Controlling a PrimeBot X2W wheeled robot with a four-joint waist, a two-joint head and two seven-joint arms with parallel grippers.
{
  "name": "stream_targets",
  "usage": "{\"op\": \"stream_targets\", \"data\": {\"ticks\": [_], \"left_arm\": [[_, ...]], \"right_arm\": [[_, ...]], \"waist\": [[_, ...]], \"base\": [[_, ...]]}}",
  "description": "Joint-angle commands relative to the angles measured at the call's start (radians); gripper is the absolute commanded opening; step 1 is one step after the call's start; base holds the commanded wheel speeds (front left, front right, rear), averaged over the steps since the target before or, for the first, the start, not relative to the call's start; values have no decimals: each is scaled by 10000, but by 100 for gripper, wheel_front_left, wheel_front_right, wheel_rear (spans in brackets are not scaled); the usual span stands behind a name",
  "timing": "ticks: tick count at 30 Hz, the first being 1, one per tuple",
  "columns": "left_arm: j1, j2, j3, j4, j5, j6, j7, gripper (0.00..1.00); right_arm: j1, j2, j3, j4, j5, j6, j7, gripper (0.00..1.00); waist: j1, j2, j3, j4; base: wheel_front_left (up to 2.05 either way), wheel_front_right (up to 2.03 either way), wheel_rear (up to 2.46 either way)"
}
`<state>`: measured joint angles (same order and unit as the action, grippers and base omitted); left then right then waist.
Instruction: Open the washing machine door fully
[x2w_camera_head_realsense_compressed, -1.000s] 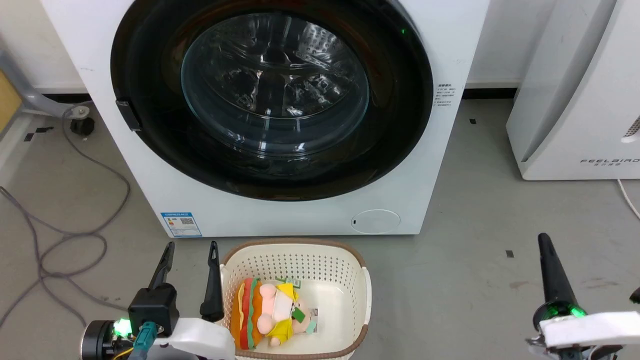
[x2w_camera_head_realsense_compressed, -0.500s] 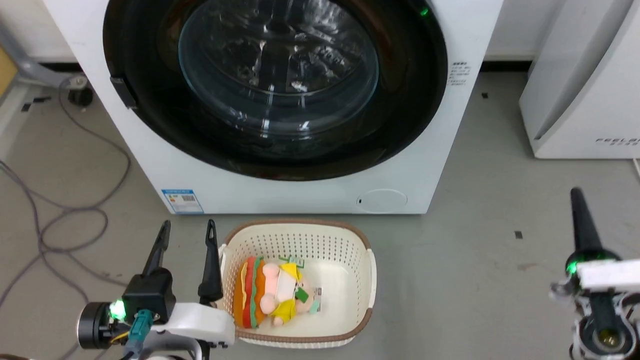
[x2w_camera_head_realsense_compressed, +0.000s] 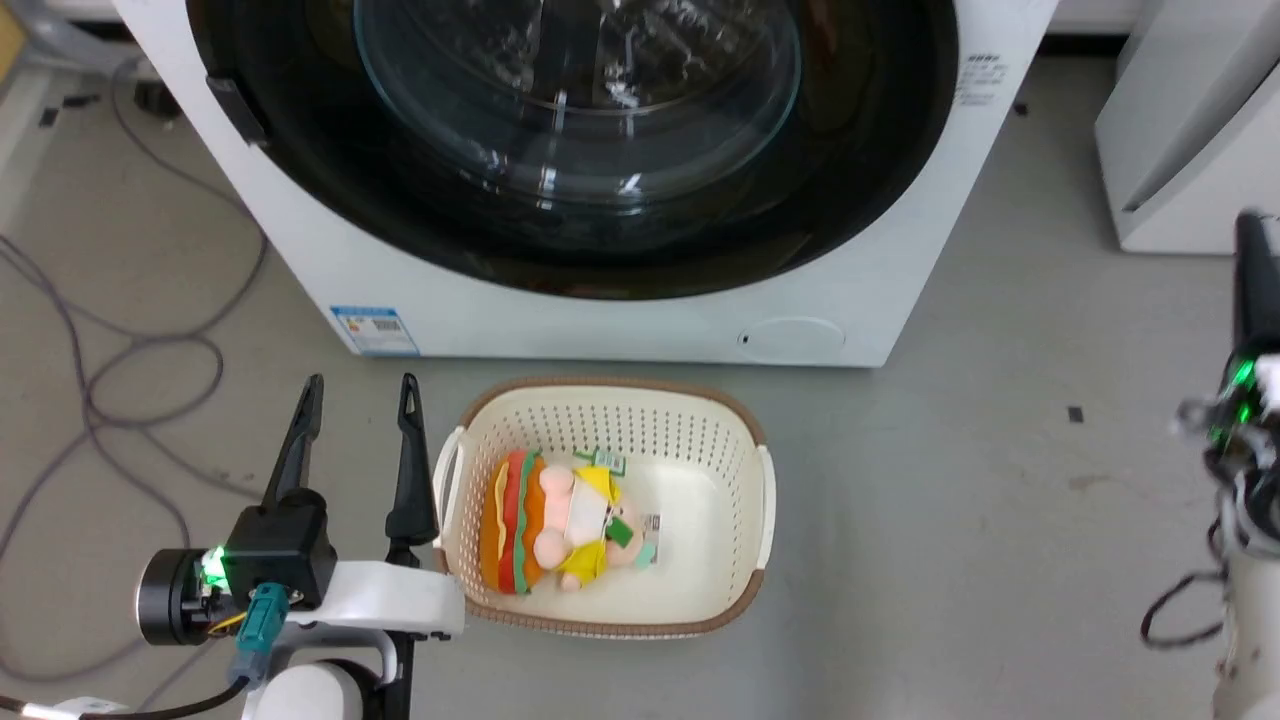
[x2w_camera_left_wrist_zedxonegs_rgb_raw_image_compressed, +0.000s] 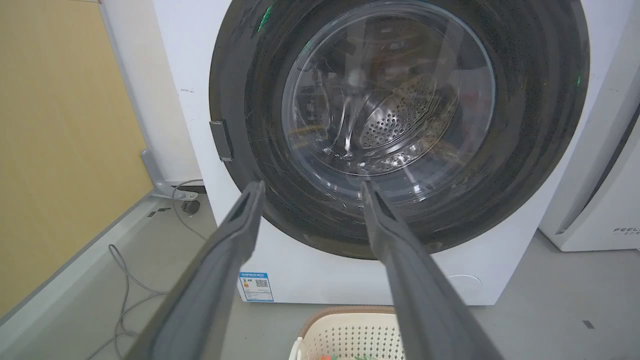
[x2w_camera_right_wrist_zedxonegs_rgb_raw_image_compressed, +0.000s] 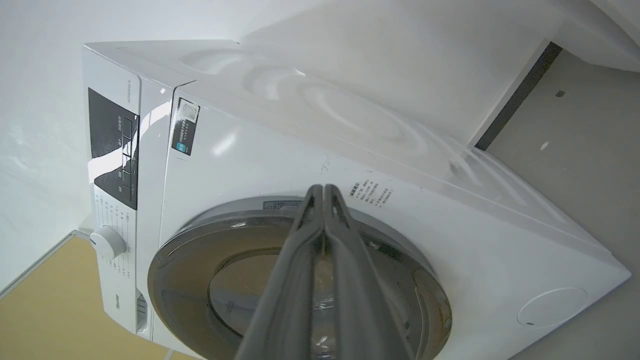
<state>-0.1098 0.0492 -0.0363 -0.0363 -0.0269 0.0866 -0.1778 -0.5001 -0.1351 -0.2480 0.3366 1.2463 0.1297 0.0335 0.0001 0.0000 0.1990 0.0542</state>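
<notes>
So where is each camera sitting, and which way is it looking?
Head: up on the head, looking down at the washing machine door and basket; open left fingers show lower left.
Left wrist: behind the left fingers, facing the door straight on.
Right wrist: behind the shut right fingers, tilted, facing the door.
Shared: head and left wrist both see the basket.

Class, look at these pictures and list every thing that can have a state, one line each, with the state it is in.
washing machine door: closed against the machine front
left gripper: open, holding nothing
right gripper: shut, holding nothing
laundry basket: upright on the floor, no lid
plush toy: lying inside the laundry basket
</notes>
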Motion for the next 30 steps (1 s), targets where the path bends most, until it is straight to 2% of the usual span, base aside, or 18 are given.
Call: {"op": "stream_targets", "data": {"ticks": [1, 8, 30], "left_arm": [[-198, 8, 7, -61, 46, 75, -99, 100], [-536, 9, -46, -134, 0, 164, -245, 100], [-1438, 10, -472, -304, -273, 538, -684, 100]], "right_arm": [[-431, -128, -73, 176, 334, 8, 41, 0], [-2030, -494, 5, 1039, 766, 8, 208, 0], [-5932, -1190, 1572, 3489, 1614, 9, 1108, 0]], "waist": [[-1, 0, 204, 73], [-1, 0, 777, 200], [-1, 0, 2379, 944]], "base": [[0, 0, 0], [0, 0, 0], [0, 0, 0]]}}
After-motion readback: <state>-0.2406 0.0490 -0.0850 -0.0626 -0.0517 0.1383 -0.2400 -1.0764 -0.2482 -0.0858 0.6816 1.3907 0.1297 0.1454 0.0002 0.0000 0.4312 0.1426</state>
